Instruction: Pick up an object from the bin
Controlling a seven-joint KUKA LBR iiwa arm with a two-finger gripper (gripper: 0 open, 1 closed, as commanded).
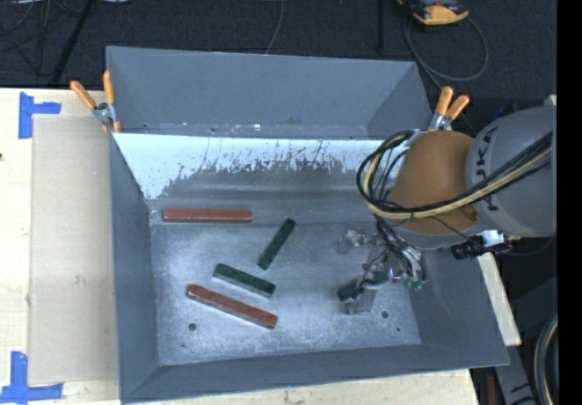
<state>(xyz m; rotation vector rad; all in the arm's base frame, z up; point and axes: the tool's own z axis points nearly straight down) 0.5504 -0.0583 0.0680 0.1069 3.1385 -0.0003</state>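
The grey metal bin (264, 94) holds four slim bars on its floor, all in the left and middle part. A reddish-brown flat bar (207, 215) lies near the back wall, its long axis running left to right along that wall. A dark green bar (275, 243) sits nearer the middle, tilted steeply from lower left to upper right. Below it a second dark green bar (244, 279) slopes gently from upper left to lower right. Just beside that one, a second reddish-brown bar (231, 306) lies almost parallel to it, nearer the front wall.

The hand (357, 296) is low over bare floor in the right part of the bin, well apart from every bar. Nothing shows in its grasp, and I cannot tell whether it is open or closed. Above it sit the wrist's orange cover (435, 177) and looped cables (382, 177).
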